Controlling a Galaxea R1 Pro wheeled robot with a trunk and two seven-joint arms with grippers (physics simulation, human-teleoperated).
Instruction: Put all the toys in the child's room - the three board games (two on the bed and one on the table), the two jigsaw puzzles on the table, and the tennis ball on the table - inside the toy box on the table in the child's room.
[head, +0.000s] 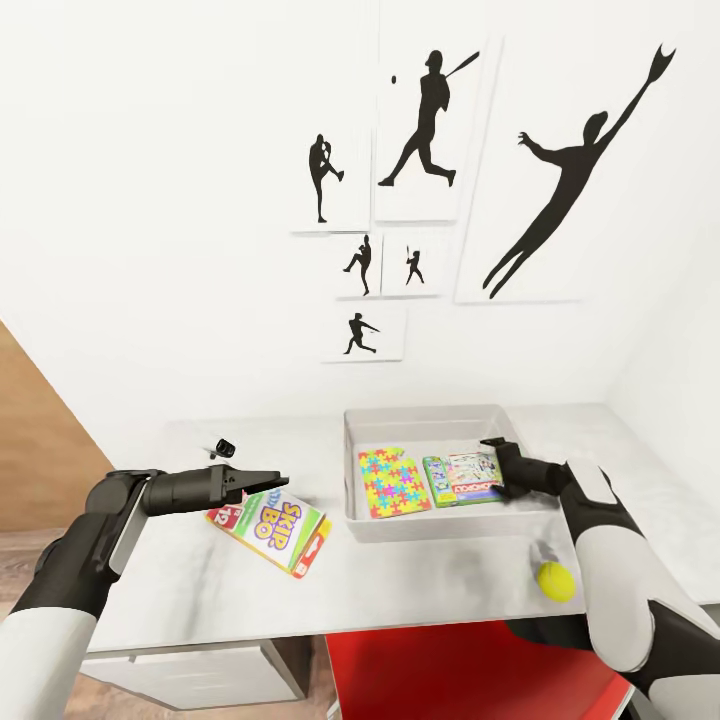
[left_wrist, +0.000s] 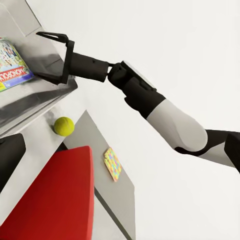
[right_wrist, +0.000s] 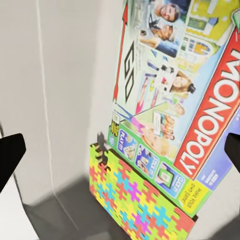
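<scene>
Child's room table (head: 420, 590) | toy box (head: 440, 420) under spread-jawed right gripper (head: 492, 447) holds Monopoly (head: 462, 478), jigsaw (head: 393, 481) | left gripper (head: 262, 483) open near Skip-Bo (head: 268, 523) | tennis ball (head: 556, 581) still out.

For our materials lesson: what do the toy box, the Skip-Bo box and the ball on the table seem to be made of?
Toy box: probably moulded plastic, smooth light grey, with sloped walls and a rolled rim.
Skip-Bo box: likely printed card, a flat box with sharp edges and lettering.
Ball: plain yellow-green with a matt look; felt or rubber cannot be told.
</scene>
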